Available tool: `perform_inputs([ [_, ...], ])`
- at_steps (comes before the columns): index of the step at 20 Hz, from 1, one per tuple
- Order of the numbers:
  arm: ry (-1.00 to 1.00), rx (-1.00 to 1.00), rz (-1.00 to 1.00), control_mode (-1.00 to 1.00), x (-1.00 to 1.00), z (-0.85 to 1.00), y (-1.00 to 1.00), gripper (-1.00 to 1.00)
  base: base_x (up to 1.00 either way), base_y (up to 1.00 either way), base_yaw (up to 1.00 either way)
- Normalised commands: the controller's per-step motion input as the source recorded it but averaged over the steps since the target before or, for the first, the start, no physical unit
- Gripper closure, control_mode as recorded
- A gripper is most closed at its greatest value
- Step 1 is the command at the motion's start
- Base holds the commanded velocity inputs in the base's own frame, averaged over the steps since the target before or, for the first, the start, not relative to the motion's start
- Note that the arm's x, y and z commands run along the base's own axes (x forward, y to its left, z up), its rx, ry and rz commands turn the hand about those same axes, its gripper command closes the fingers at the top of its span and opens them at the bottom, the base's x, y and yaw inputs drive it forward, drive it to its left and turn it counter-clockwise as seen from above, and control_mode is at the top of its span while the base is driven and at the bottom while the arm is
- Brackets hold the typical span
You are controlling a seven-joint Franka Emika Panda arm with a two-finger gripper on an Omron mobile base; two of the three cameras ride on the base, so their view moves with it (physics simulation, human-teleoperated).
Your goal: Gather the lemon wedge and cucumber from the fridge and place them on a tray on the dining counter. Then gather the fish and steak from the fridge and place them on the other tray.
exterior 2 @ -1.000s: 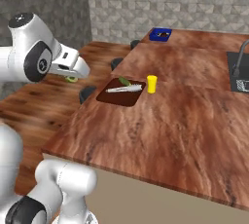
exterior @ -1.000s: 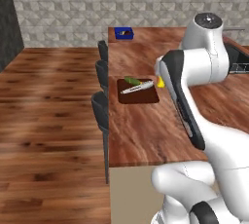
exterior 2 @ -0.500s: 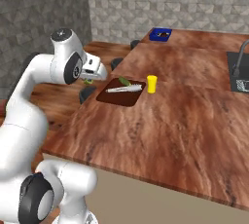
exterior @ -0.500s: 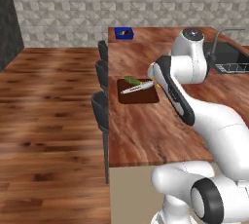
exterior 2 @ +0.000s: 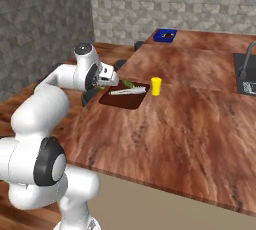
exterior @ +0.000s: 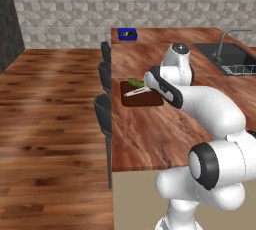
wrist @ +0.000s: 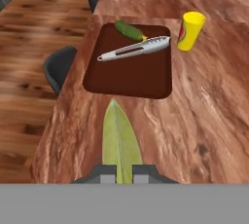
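Hand view: the gripper (wrist: 124,169) is clenching a pale green pointed piece (wrist: 120,140), and I can't tell what it is. Its long axis is running straight ahead from the finger tips. Its tip is ending just short of the near edge of the tray (wrist: 131,79).

The tray is lying directly ahead of the gripper on the dining counter (wrist: 204,121), close to the counter's left edge. The cucumber (wrist: 129,30) is sitting at the tray's far side, slightly left of the gripper's line and lying diagonally. A pair of tongs is lying just nearer than the cucumber, crosswise to the held piece.

A yellow cup (wrist: 190,30) is standing ahead and right, just beside the tray's far right corner. The other tray (exterior: 127,34) is sitting well beyond, at the counter's far end.

The near half of the brown tray is showing bare. A forward carry looks likely to clear the rim, though the tongs are limiting the room. Dark stools (wrist: 59,67) are sitting off to the left, below the counter.
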Motion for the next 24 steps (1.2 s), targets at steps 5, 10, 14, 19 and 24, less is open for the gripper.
perform_inputs([
  [5, 0.02, 0.0, 0.02, -1.0, 0.88, -0.46, 0.0, 1.0, 0.0, 0.0, 0.0],
  [10, 0.01, 0.0, 0.01, -1.0, 0.77, -0.42, 0.0, 1.0, 0.0, 0.0, 0.0],
  [14, 0.0, 0.0, 0.0, -1.0, 0.73, -0.4, 0.0, 1.0, 0.0, 0.0, 0.0],
  [19, 0.0, 0.0, 0.0, -1.0, 0.61, -0.37, 0.0, 1.0, 0.0, 0.0, 0.0],
  [24, 0.0, 0.0, 0.0, -1.0, 0.53, -0.38, 0.0, 1.0, 0.0, 0.0, 0.0],
])
